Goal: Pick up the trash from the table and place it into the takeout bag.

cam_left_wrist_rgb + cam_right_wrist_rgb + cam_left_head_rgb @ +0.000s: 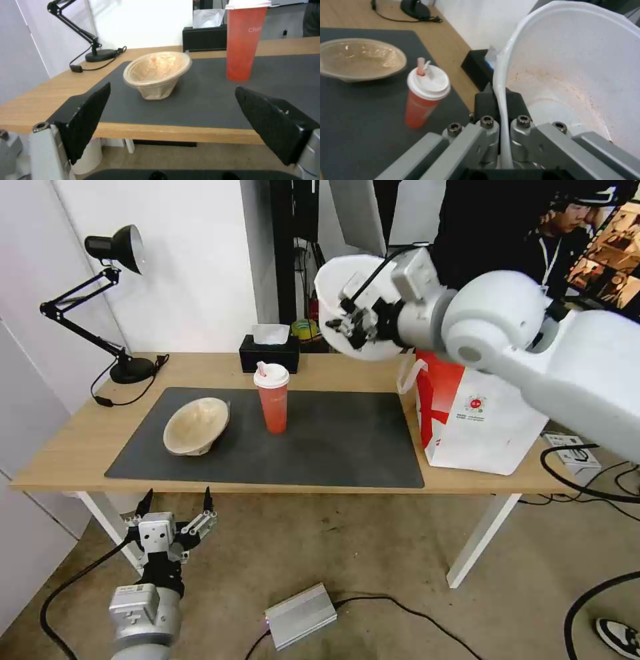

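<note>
My right gripper (340, 323) is shut on the rim of the wide white plastic bowl (337, 287), holding it tilted in the air above the table's back right, beside the takeout bag (477, 423). The right wrist view shows that white bowl (573, 75) with reddish specks inside, its rim pinched between the fingers (486, 101). A beige pulp bowl (197, 425) lies tipped on the dark mat (333, 447), and a red cup with white lid (272, 398) stands upright beside it. My left gripper (177, 503) hangs open just in front of the table's front edge, above table height, facing the beige bowl (156, 72) and the cup (245, 42).
A black desk lamp (110, 300) stands at the back left of the table (67, 447), with a black tissue box (270, 350) at the back middle. On the floor lie a silver box (300, 613) and cables. A person stands behind the table at the right.
</note>
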